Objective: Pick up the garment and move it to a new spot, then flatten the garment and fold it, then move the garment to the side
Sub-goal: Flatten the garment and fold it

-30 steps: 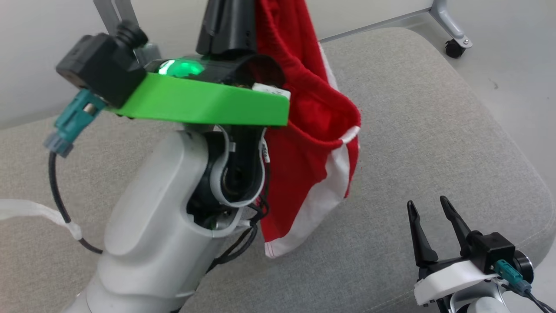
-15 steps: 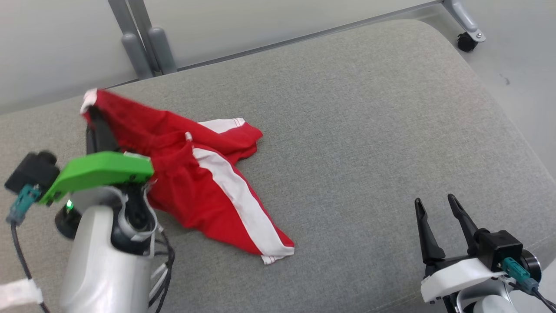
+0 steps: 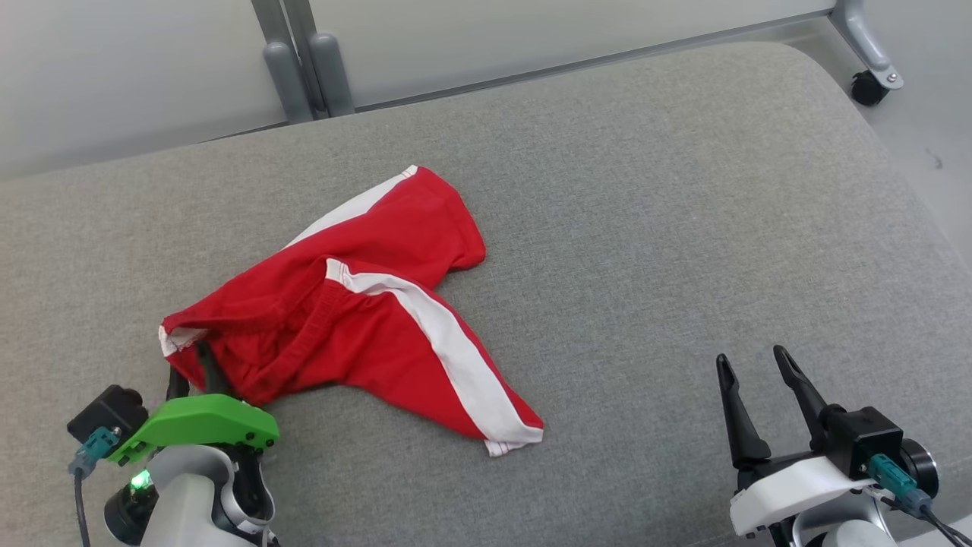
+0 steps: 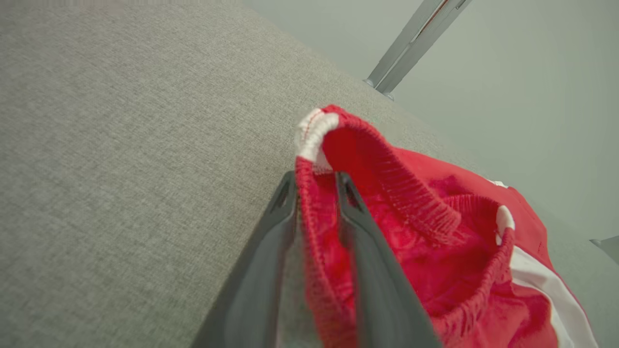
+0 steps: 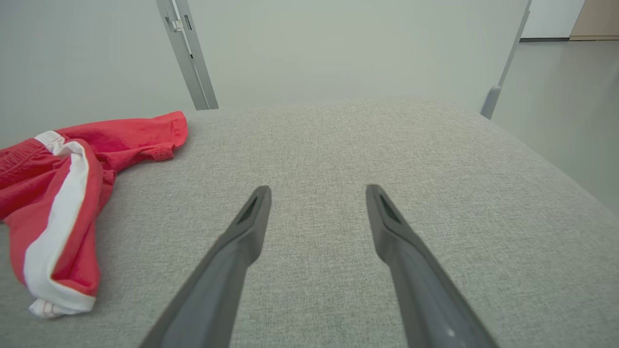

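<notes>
Red shorts [image 3: 364,319] lie crumpled on the cushion [image 3: 645,228]. Left pincer [image 4: 315,180] slightly open astride their waistband [image 4: 387,159]; right pincer [image 3: 750,354] wide open, empty, well apart from the shorts

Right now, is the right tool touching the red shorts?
No, the right tool stands open over bare grey cushion, clear of the red shorts lying off to its left.

Red garment [image 3: 364,327] with white stripes; plain grey woven cushion [image 3: 683,228]
</notes>
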Controlling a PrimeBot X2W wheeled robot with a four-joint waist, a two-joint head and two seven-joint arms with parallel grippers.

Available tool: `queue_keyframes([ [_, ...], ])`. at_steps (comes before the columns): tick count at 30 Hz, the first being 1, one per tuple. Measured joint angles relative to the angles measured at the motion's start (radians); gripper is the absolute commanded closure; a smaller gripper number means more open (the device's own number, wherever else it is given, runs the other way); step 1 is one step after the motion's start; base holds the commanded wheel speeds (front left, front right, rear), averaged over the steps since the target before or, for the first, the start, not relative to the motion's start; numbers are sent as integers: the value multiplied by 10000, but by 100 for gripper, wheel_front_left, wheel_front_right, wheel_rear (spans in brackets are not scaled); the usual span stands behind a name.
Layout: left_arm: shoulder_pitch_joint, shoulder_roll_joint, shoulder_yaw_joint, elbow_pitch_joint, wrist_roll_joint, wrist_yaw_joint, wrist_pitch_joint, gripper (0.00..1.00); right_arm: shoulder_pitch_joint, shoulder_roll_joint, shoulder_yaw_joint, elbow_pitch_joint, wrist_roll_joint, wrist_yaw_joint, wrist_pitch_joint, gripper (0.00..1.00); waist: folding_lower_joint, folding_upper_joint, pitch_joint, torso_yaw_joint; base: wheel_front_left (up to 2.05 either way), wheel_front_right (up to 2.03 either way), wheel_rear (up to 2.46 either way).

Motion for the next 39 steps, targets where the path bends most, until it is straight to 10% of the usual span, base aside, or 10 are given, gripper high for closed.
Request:
queue_keyframes([
  [13, 309, 1492, -493, -1684, 1559, -42, 1143, 0, 62, -25, 50, -6, 146, 0, -2, 0, 0, 0, -132, -81, 0, 0, 0],
  [24, -1122, 1361, -3298, -2240, 2661, -773, 4859, 0, -260, 65, 263, 92, 188, 0, -2, 0, 0, 0, 259, -703, 0, 0, 0],
  [33, -1851, 1816, -3453, -1582, 2794, -911, 5643, 0, -297, 157, 232, 163, 282, 0, -2, 0, 0, 0, 500, -1264, 0, 0, 0],
  [37, -1894, 1835, -3459, -1484, 2717, -970, 5730, 49, -314, 190, 173, 186, 284, 0, 0, 0, 0, 0, 573, -1306, 0, 0, 0],
  [39, -1894, 1871, -3457, -1450, 2719, -924, 5726, 40, -361, 203, 165, 192, 286, 0, -2, 0, 0, 0, 580, -1301, 0, 0, 0],
])
